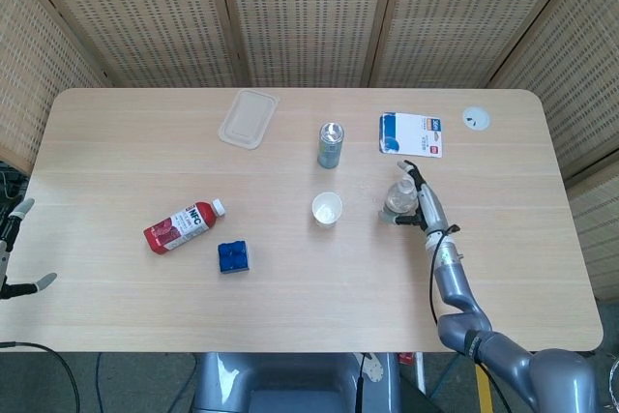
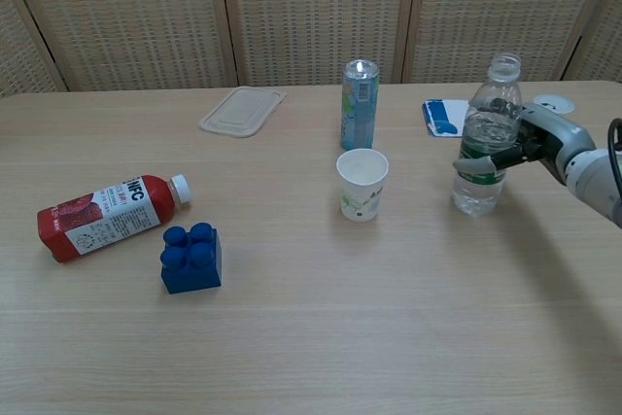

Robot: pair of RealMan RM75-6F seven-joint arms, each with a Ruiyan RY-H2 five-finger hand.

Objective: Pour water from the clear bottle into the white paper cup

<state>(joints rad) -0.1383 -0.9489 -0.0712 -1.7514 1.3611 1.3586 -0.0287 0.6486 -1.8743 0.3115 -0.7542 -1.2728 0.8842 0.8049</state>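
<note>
The clear bottle (image 2: 483, 148) stands upright on the table with no cap, a little water in its base; the head view shows the bottle (image 1: 397, 198) right of centre. My right hand (image 2: 530, 146) is at its right side, fingers spread loosely around the green label with gaps showing, not clamped. From above, the right hand (image 1: 423, 202) has one finger past each side of the bottle. The white paper cup (image 2: 362, 183) stands upright to the bottle's left, seen as a white cup (image 1: 327, 208) from above. My left hand (image 1: 14, 249) hangs off the table's left edge, fingers apart, holding nothing.
A light-blue can (image 2: 359, 104) stands behind the cup. A red juice bottle (image 2: 109, 216) lies on its side at the left, a blue block (image 2: 191, 258) beside it. A clear plastic lid (image 1: 249, 119), a blue-white packet (image 1: 411, 134) and a small white disc (image 1: 475, 119) lie along the far side.
</note>
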